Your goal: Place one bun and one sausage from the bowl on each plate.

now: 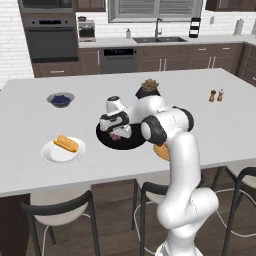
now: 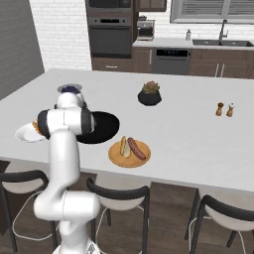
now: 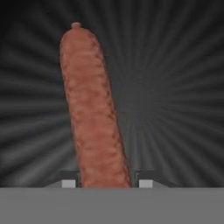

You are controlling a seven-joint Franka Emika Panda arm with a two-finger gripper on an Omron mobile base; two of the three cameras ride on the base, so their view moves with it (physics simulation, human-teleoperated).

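White robot arm reaches down into wide glossy black bowl at island centre; gripper straddles last reddish-brown sausage lying on ribbed bowl floor, fingertips flanking its near end, seemingly touching; firm clamp cannot tell; white rimmed plate holds golden bun, lacks sausage, so likely destination; flat tan wooden plate already carries bun beside sausage.
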